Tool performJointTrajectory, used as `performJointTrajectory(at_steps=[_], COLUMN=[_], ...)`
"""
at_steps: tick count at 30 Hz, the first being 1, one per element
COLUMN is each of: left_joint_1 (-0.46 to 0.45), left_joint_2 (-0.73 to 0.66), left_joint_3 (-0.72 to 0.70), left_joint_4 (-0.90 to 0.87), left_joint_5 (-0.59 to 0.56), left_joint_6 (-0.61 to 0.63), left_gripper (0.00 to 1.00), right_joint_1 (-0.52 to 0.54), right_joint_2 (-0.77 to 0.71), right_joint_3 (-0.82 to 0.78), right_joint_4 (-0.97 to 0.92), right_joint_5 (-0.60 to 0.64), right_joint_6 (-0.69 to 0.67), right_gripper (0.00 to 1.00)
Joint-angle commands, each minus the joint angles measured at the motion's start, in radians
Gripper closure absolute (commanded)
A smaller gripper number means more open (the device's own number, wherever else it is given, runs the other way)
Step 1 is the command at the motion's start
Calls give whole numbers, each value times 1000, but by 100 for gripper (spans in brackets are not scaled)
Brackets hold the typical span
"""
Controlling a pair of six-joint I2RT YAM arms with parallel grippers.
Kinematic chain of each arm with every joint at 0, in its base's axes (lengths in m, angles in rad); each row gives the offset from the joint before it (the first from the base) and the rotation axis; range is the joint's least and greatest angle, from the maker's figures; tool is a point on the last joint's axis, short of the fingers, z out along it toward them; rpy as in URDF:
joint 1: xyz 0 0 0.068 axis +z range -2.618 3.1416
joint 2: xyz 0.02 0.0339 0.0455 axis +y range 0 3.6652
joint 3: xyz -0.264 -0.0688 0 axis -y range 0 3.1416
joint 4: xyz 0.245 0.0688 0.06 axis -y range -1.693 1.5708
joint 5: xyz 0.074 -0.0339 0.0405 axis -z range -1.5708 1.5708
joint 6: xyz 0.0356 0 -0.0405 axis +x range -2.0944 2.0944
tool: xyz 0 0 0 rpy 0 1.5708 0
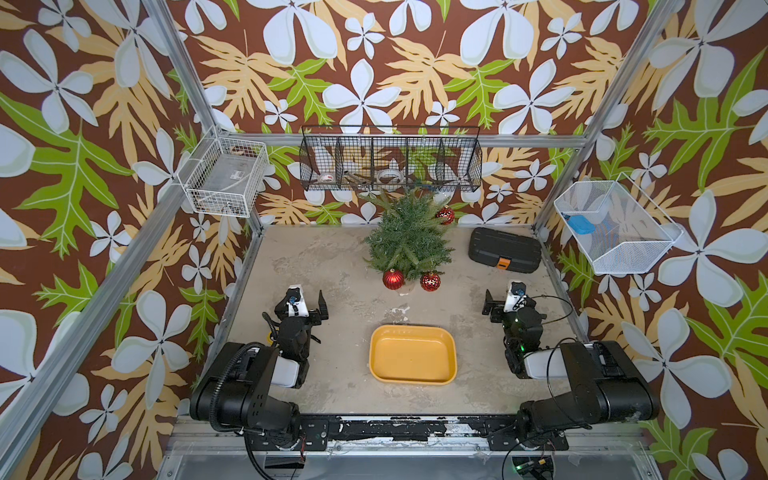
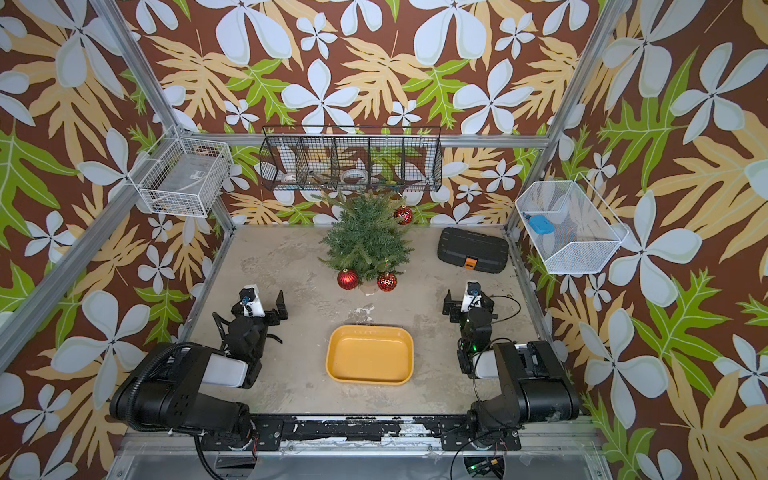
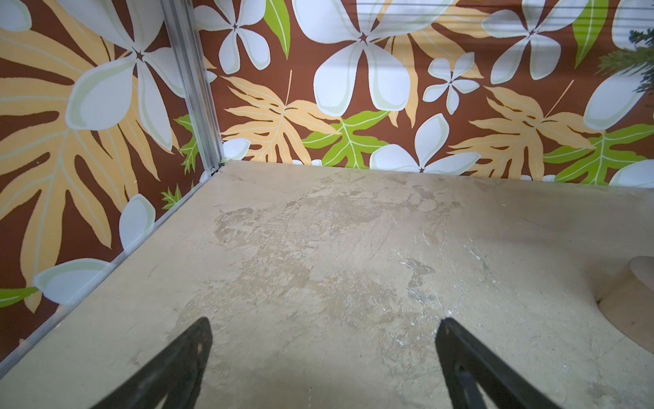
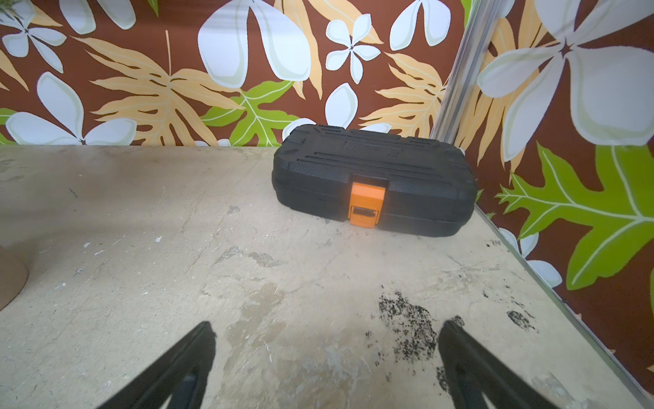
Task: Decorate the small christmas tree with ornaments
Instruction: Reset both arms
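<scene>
Both arms sit folded at the near edge of the table point(image 1: 316, 266), parked either side of an empty yellow tray point(image 1: 413, 353). Left gripper point(image 1: 309, 305): jaws wide apart, nothing between them; its wrist view shows only bare tabletop ahead point(image 3: 323, 325). Right gripper point(image 1: 498, 305): likewise spread and empty point(image 4: 325, 333), facing a closed black case point(image 4: 373, 179) with an orange latch at the far right corner.

Tree point(image 1: 407, 237) stands upright at the back centre, close under a black wire basket point(image 1: 390, 162) on the wall. Three red ornaments are in view. A ribbed one point(image 1: 393, 279) and a gold-latticed one point(image 1: 430, 281) sit at the tree's near foot, among the lowest branches — whether they hang from them or rest on the table cannot be told from either top view point(image 2: 348, 279). A third point(image 1: 445, 215) sits high on the tree's right, apparently hung on an upper branch.

Judgement: the tray holds nothing more to place, so the work looks finished or nearly so.

Risks, should either arm reach in again:
- Low baubles sit at branch tips; a brushing jaw could knock them off or roll them away.
- A push on the light tree could tip it or shed the upper bauble.
- Wire basket overhangs the treetop — a high approach could foul it.
</scene>
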Motion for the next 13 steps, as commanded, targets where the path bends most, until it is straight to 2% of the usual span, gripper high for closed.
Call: performJointTrajectory(at_steps=[1, 13], left_joint_1=[2, 2], left_joint_2=[-3, -2], left_joint_3=[4, 4], left_joint_4=[30, 34], left_joint_5=[-2, -2], left_joint_6=[-9, -9], left_gripper=[0, 0], right_joint_1=[0, 0], right_joint_2=[-2, 0], right_joint_3=[-1, 0], right_joint_4=[28, 28], right_joint_5=[1, -1], right_joint_6=[-9, -7], right_gripper=[0, 0])
